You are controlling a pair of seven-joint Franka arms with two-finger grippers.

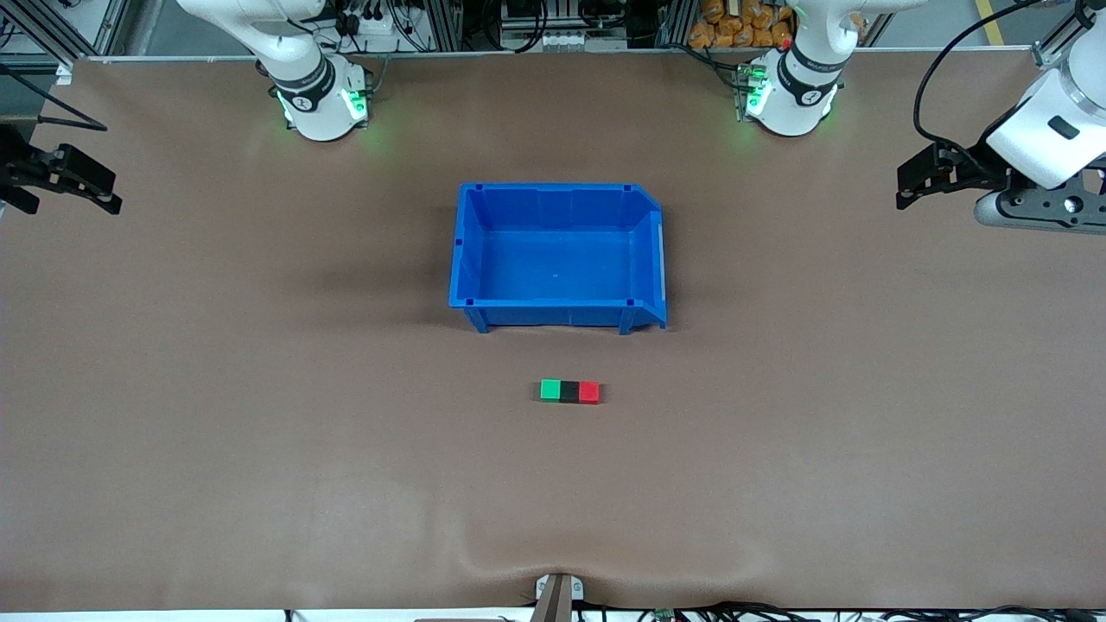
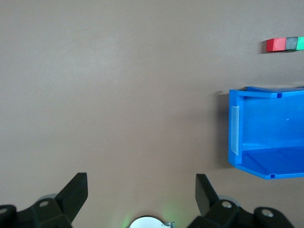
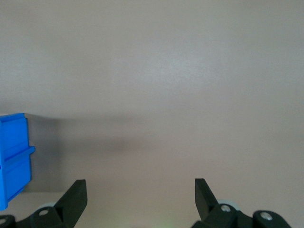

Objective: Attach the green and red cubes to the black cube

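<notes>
The green cube (image 1: 550,390), the black cube (image 1: 569,391) and the red cube (image 1: 589,392) lie joined in one row on the brown table, nearer to the front camera than the blue bin (image 1: 557,257). The black cube is in the middle. The row also shows in the left wrist view, with the red cube (image 2: 273,45), the black cube (image 2: 287,43) and the green cube (image 2: 299,43). My left gripper (image 2: 141,190) is open and empty, held up at the left arm's end of the table (image 1: 912,181). My right gripper (image 3: 140,192) is open and empty at the right arm's end (image 1: 95,194).
The blue bin is empty and stands at the table's middle; it shows in the left wrist view (image 2: 266,137) and at the edge of the right wrist view (image 3: 14,156). Both arm bases stand along the table's back edge.
</notes>
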